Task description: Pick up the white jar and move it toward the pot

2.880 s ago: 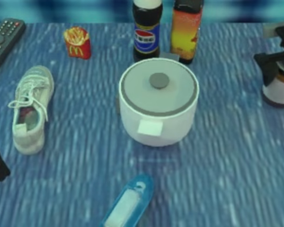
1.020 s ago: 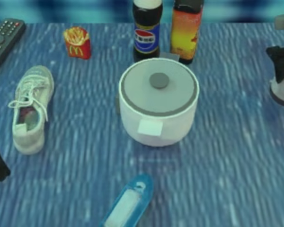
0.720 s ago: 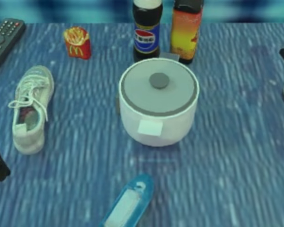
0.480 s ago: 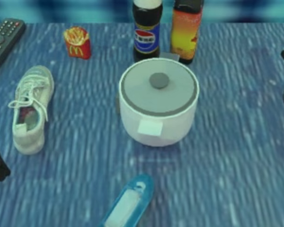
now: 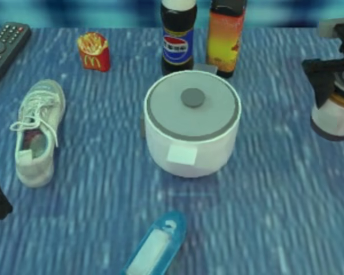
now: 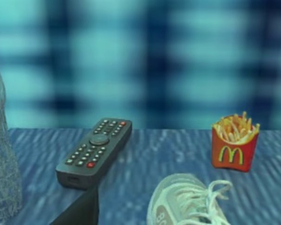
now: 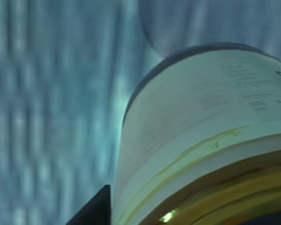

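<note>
Half a second back the white jar (image 5: 332,117) was all but off the top view's right edge, only a sliver showing; now it has come back inward with the right pincer (image 5: 337,80) and sits mostly in view again, which I read as the carry toward the pot (image 5: 192,123) having begun. It hangs directly under the pincer, dark fingers pinching it at the lid end, its white body and dark base below them (the right wrist view is filled by the label and the orange-brown band, with bench (image 5: 275,189) texture beyond the base, so it looks lifted). It is still well apart from the pot, to the pot's right. The left pincer stays parked at the bench's left edge; I cannot tell its state.
</note>
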You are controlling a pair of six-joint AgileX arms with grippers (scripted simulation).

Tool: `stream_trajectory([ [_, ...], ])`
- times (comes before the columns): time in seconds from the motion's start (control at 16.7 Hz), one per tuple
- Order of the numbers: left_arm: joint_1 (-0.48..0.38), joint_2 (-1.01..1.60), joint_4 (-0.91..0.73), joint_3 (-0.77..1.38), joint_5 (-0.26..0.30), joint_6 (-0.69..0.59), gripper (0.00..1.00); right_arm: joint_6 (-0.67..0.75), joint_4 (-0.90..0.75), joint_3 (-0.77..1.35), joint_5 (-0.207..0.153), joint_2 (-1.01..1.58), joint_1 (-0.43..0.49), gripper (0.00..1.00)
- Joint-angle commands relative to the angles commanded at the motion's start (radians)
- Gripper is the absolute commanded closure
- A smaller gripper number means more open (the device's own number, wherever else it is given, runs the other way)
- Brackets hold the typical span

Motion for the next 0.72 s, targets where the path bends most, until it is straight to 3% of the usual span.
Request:
stream_trajectory([
  [0.3,0.000,0.000,0.000,0.000,0.000,0.000,0.00,0.246,0.046,0.046,0.002,0.090,0.120,1.00],
  [0.72,0.000,0.000,0.000,0.000,0.000,0.000,0.00,0.276,0.055,0.043,0.001,0.098,0.135,1.00],
])
